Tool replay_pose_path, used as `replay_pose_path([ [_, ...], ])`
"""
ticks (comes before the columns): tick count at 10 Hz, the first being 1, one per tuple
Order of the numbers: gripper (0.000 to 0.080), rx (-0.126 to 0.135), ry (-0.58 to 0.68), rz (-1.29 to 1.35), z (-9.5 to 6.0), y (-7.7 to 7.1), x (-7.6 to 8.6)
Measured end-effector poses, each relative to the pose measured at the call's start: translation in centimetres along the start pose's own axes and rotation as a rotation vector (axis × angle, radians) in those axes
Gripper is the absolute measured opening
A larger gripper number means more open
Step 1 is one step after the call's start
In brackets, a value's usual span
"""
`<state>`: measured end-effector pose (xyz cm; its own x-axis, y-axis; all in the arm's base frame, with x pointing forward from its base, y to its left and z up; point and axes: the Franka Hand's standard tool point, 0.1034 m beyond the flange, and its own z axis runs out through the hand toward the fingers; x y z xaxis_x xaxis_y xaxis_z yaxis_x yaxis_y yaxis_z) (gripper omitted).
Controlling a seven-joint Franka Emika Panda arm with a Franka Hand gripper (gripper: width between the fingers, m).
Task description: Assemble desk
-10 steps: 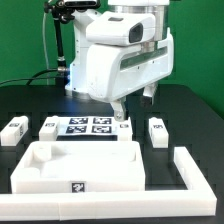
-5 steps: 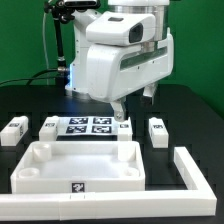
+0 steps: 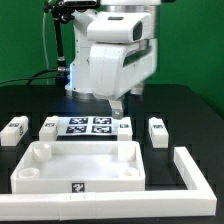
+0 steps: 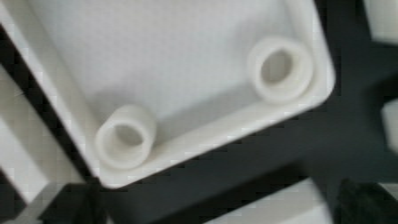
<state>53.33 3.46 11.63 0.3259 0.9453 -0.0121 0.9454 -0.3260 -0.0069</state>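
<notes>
Four white legs sit on the table (image 3: 25, 105) beneath the gripper (image 3: 125, 100). The inner right leg (image 3: 123, 126) is almost straight under its fingers (image 3: 117, 106), and the outer right leg (image 3: 158, 130) is off to the exterior view's right of it. The inner left leg (image 3: 48, 126) and outer left leg (image 3: 12, 130) are well off to the other side. Its jaws stand wide apart, holding nothing. The desk panel (image 3: 80, 165) lies below the gripper, toward the camera, rim upward. The wrist view looks down on two round sockets (image 4: 279, 68) at its corners. The marker board (image 3: 85, 125) lies between the inner legs.
</notes>
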Motion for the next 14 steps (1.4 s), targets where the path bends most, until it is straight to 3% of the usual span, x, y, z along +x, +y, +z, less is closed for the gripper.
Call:
replay_pose_path([
  [3, 0.0649, 0.014, -0.005, -0.267, 0.4, -1.0, -3.0],
  [7, 0.0649, 0.017, -0.005, -0.26, 0.6, -1.0, -3.2],
  [11, 0.0649, 0.032, 0.005, -0.269, 4.7, -3.1, -7.1],
  [14, 0.0649, 0.037, 0.017, -0.245, 7.6, -3.5, -8.0],
])
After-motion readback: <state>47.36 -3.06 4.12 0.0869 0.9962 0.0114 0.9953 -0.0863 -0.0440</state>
